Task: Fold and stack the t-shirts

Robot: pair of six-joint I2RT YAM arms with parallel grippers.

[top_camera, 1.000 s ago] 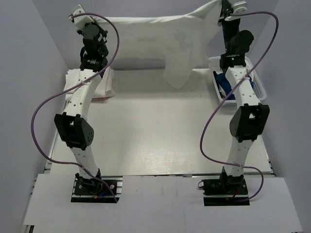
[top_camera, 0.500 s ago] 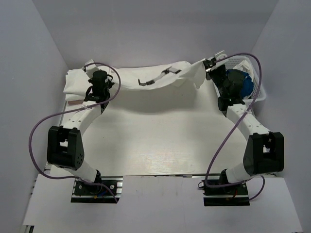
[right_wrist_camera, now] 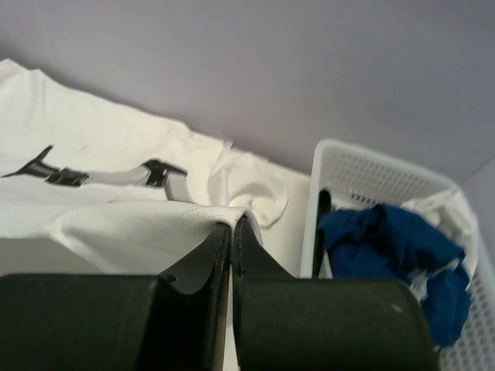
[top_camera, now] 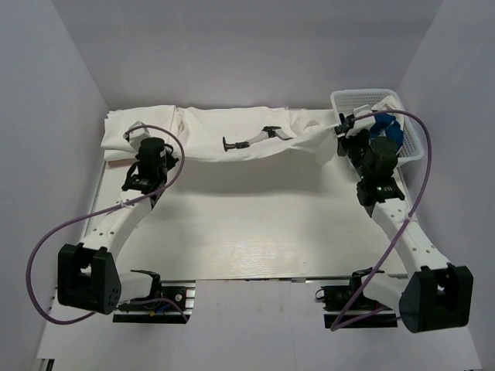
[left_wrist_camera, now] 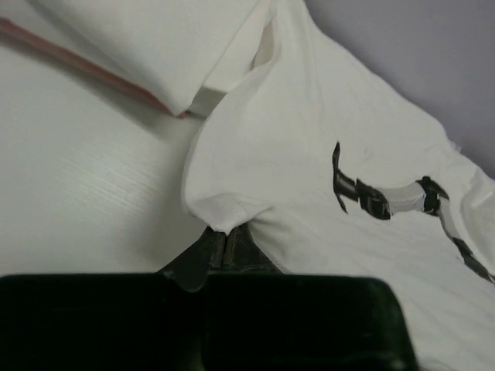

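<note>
A white t-shirt [top_camera: 255, 143] with a dark print [top_camera: 251, 139] lies stretched along the back of the table. My left gripper [top_camera: 164, 145] is shut on its left edge, and in the left wrist view the cloth [left_wrist_camera: 294, 154] bunches over the gripper tips [left_wrist_camera: 224, 233]. My right gripper [top_camera: 342, 127] is shut on the shirt's right edge, with a hem [right_wrist_camera: 155, 220] pinched at the gripper tips [right_wrist_camera: 233, 222]. A stack of folded white t-shirts [top_camera: 124, 131] sits at the back left. A royal blue t-shirt [top_camera: 387, 133] lies in the basket.
The white lattice basket [top_camera: 363, 96] stands at the back right, close to my right gripper. It shows in the right wrist view too, basket [right_wrist_camera: 363, 166]. The folded stack [left_wrist_camera: 155, 46] has a reddish edge underneath. Grey walls enclose the table on three sides.
Both arms dropped from holding the shirt up high at the back and drew toward the front. The shirt went from hanging to lying low along the table's rear.
</note>
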